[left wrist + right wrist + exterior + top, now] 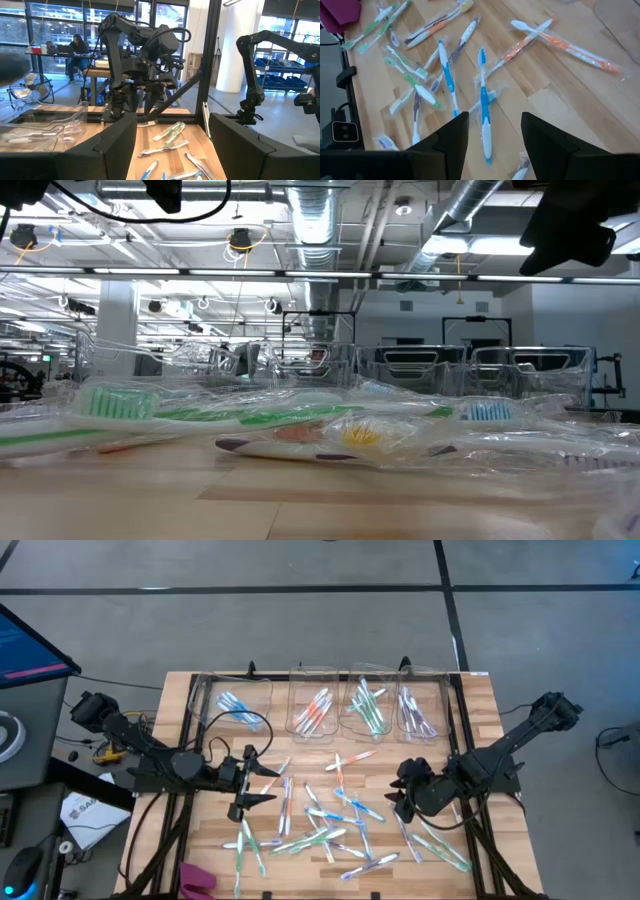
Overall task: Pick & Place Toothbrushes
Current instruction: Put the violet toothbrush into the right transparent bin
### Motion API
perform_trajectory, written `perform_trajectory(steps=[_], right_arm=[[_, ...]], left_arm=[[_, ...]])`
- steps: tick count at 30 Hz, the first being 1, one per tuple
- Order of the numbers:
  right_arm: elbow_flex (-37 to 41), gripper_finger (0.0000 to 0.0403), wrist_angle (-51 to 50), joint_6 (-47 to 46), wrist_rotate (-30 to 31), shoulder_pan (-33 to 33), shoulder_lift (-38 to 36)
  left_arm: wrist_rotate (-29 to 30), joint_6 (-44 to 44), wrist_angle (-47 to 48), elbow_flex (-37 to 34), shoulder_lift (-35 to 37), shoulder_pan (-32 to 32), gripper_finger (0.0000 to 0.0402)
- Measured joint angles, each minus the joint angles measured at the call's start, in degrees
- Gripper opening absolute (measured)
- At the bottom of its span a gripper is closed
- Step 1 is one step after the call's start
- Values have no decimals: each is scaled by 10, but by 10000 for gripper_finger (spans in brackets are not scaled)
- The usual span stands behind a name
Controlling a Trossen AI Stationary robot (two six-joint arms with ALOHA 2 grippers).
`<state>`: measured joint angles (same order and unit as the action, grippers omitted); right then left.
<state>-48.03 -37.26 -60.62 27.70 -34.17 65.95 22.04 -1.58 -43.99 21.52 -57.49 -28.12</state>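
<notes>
The right hand (490, 131), open and apparently empty, is best lowered squarely astride the blue toothbrush (483, 102) at its twelve o'clock.

both hands (243, 783) (403, 792) hover open over scattered toothbrushes (330, 825) on the table (480, 705).

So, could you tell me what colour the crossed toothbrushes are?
Orange and white crossed toothbrushes, best in the right wrist view.

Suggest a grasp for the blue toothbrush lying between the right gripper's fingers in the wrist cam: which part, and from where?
Take the blue toothbrush mid-handle, from straight above. It lies flat on the table in its wrapper, long axis running between the right gripper's open fingers, so they would close across its narrow width. The mid-handle lies across a neighbouring brush.
</notes>
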Motion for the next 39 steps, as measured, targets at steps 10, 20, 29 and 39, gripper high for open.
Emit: perform_trajectory(steps=[10, 20, 29, 39], right_arm=[[0, 176, -69, -106, -8, -21, 0], [0, 172, -76, -181, -7, -75, 11], [0, 178, -29, -55, -7, -93, 52], [0, 161, -37, -92, -107, -70, 102]], left_arm=[[0, 25, 1, 0, 0, 0, 241], [0, 32, 1, 0, 0, 0, 241], [0, 29, 3, 0, 0, 0, 241], [0, 28, 3, 0, 0, 0, 241]])
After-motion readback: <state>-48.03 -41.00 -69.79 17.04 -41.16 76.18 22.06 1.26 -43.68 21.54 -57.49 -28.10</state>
